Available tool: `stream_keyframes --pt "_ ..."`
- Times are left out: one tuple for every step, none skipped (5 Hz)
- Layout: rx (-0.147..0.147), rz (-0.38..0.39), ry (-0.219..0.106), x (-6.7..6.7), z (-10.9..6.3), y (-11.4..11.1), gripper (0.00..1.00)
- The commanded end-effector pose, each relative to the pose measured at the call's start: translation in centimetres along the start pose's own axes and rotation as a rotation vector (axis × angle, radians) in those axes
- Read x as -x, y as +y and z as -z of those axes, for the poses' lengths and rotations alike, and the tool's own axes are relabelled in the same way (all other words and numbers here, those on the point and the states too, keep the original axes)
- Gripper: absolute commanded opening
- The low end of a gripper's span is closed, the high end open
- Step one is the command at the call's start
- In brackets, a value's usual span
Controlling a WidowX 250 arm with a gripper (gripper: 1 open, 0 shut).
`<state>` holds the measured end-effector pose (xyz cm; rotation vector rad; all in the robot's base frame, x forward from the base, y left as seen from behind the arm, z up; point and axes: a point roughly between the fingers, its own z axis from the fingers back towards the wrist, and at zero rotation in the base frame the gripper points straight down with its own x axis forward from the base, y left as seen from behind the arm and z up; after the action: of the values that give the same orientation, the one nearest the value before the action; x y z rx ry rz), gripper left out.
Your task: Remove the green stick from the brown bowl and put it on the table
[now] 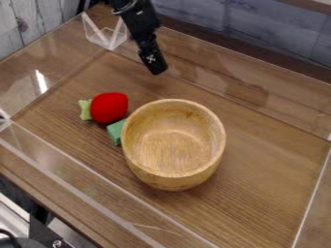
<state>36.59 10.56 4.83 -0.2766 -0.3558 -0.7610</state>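
- The gripper (154, 66) hangs over the far side of the table (258, 126); can't tell how wide its jaws stand, and nothing's visibly held.
- The brown bowl (175, 142) sits empty.
- A green piece (115, 131) lies on the table, touching the bowl's left side, beside a red ball (110, 106).

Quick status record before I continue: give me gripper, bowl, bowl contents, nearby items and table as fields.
gripper: black gripper above the table behind the bowl, holding nothing visible; jaw state unclear
bowl: large round light-brown wooden bowl, upright, centre
bowl contents: none visible
nearby items: red ball with green pieces left of the bowl
table: dark wood-grain tabletop, clear acrylic walls
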Motion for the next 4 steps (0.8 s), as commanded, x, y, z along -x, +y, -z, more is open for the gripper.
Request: stream_keyframes --pt "-0.072 0.07 -0.042 -2.7 -3.8 -0.4 1.0" --pt "-0.077 0.074 -0.05 -2.7 -4.5 0.1 1.0" --pt "-0.081 0.087 -0.049 -2.2 -4.7 0.8 1.0" --pt "-0.093 0.065 -0.049 -2.0 -4.7 0.9 1.0"
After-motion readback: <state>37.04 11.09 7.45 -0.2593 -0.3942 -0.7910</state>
